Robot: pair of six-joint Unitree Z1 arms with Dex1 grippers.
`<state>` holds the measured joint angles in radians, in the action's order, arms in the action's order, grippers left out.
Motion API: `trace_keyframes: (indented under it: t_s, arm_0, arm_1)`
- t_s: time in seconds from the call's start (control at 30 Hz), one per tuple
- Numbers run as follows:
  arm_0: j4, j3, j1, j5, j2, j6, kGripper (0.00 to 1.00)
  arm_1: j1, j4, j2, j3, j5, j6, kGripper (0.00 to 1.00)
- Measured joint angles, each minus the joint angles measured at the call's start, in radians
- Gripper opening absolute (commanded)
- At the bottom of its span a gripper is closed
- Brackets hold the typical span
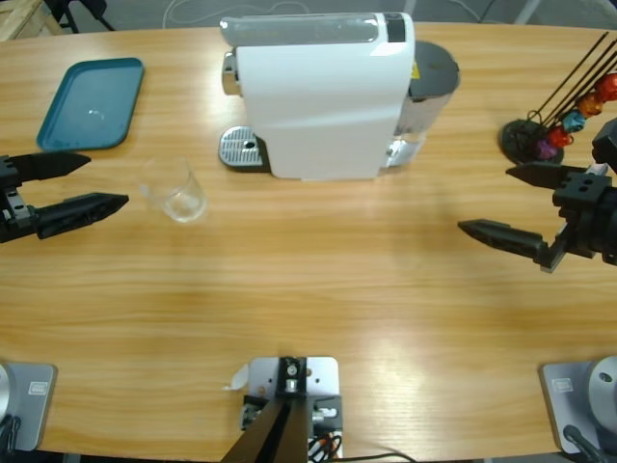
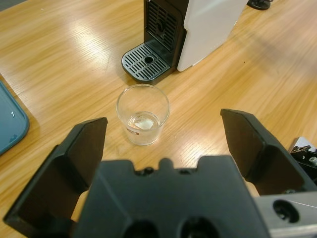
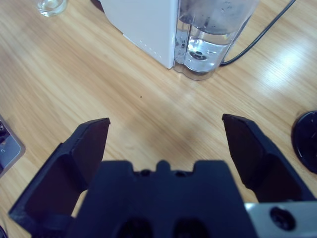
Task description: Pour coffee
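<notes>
The left gripper (image 1: 94,183) hovers at the desk's (image 1: 308,309) left edge, its fingers (image 2: 81,158) spread wide with nothing between them. Just ahead of it a clear glass (image 1: 179,198) stands upright on the desk, apart from the fingers; the left wrist view shows only a thin, nearly colourless film at its bottom (image 2: 142,122), so no coffee can be made out in it. The glass sits near the drip grate (image 1: 243,149) of the white machine (image 1: 318,96), which stands at the middle of the far edge with its water tank (image 3: 210,34) at the back. A teal tray (image 1: 92,102) lies in the far left corner.

The right gripper (image 1: 499,201) hangs at the right edge, fingers (image 3: 247,148) likewise spread apart and holding nothing, pointed toward the machine. A black capsule rack (image 1: 559,116) with coloured capsules stands near the far right corner.
</notes>
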<state>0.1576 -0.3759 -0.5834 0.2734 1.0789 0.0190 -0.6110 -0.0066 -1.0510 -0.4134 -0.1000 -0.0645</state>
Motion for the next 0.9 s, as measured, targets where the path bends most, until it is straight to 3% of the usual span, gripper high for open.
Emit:
trace_keyframes:
  t_s: [0.43,0.53,0.73,0.9]
  arm_0:
    - [0.003,-0.001,0.000,-0.002,-0.007,-0.028,0.996]
    - [-0.004,-0.027,0.000,-0.007,-0.038,-0.142,0.996]
    - [-0.046,-0.209,0.002,0.008,-0.038,-0.394,0.996]
    - [-0.046,-0.316,0.092,0.169,0.046,-0.598,0.996]
  arm_1:
    - [0.000,0.000,0.000,0.000,0.000,0.000,1.000]
    - [0.000,0.000,0.000,0.000,-0.004,0.000,1.000]
    - [0.000,0.000,0.000,0.000,-0.019,0.000,1.000]
    - [0.000,0.000,-0.002,0.000,-0.019,0.000,1.000]
